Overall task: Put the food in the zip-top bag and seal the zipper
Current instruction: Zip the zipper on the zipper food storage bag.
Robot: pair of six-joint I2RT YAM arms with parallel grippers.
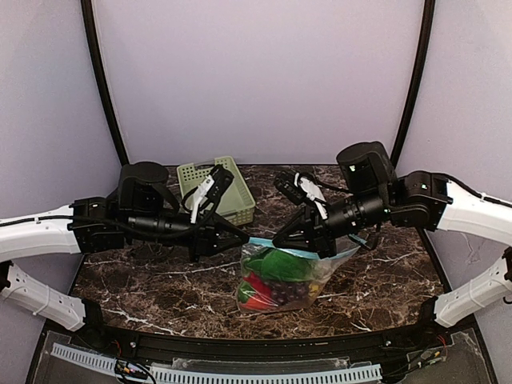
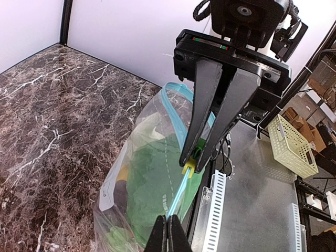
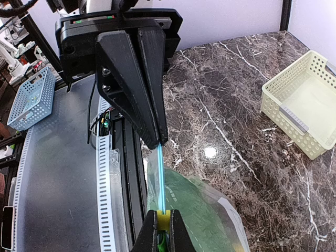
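Table (image 1: 384,272): dark marble.
Zip-top bag (image 1: 320,268): food (image 1: 276,264) inside, green, red, possibly grapes.
Basket (image 1: 216,188): behind.
Left gripper (image 1: 240,238), right gripper (image 1: 280,238): both pinching zipper (image 3: 160,178).

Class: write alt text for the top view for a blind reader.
The left gripper and right gripper, both shut on the blue zipper, hold a zip-top bag of toy food upright over a dark marble table. A pale green basket sits behind.

The left claw (image 2: 167,224) and right claw (image 2: 193,163) pinch the zipper (image 2: 177,197).
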